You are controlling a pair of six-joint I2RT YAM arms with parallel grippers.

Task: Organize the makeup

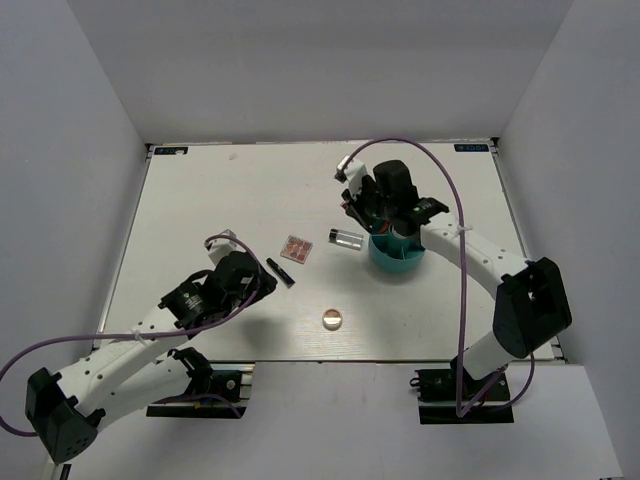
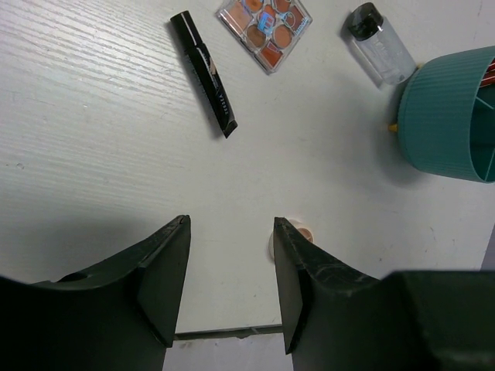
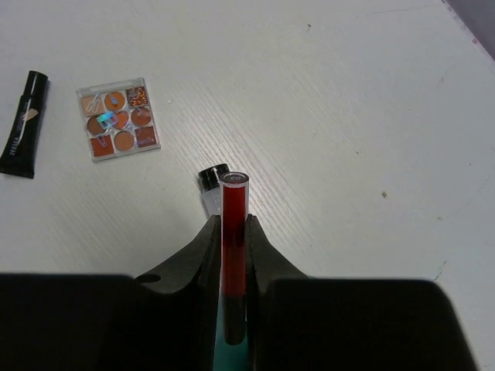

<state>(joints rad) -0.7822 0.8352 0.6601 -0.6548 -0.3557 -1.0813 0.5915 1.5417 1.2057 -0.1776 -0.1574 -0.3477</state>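
My right gripper [image 3: 233, 226] is shut on a red tube [image 3: 233, 209], held up beside the teal round container [image 1: 402, 262]; teal shows just below the tube's lower end. In the top view this gripper [image 1: 384, 220] hovers at the container's far rim. On the table lie a clear bottle with a black cap [image 2: 379, 42], a square pinkish palette [image 2: 265, 23], a black tube [image 2: 205, 73] and a small round compact [image 1: 332, 319]. My left gripper [image 2: 232, 232] is open and empty above bare table, with the black tube ahead of it. The compact [image 2: 303, 232] peeks out behind its right finger.
The teal container [image 2: 452, 116] holds some thin red items in its compartments. The table's near edge runs just behind my left gripper [image 1: 260, 285]. White walls enclose the table on three sides.
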